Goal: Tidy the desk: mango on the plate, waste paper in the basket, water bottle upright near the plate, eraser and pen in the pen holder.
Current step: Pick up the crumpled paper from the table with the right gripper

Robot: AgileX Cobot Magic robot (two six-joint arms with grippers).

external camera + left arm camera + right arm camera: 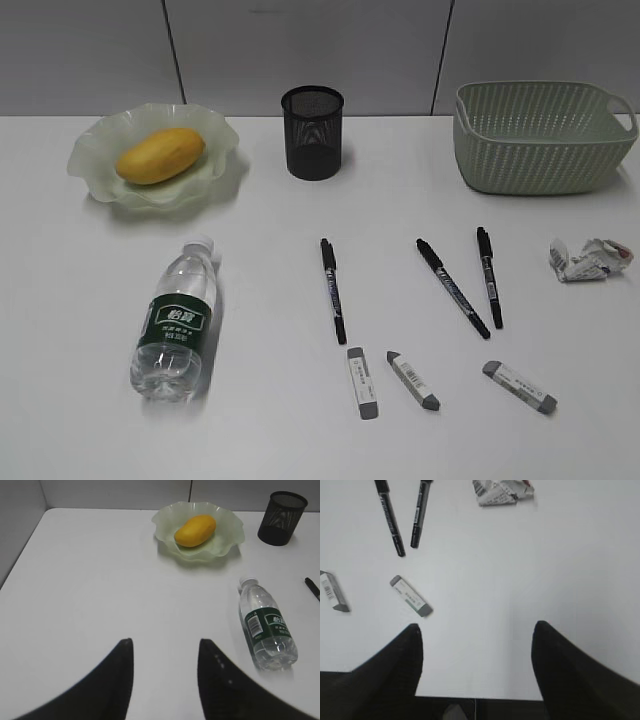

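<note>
The mango (pixel 160 155) sits on the plate (pixel 100 165) at ten o'clock on the desk (pixel 90 320). The water bottle (pixel 178 325) lies flat at seven, the waste paper (pixel 588 259) at three. Left gripper (pixel 165 652) and right gripper (pixel 477 635) both hang released, grasping nothing.

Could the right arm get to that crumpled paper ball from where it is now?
Probably yes. The waste paper lies on bare desk ahead of the open right gripper, with nothing between them; the pens lie off to the side.
</note>
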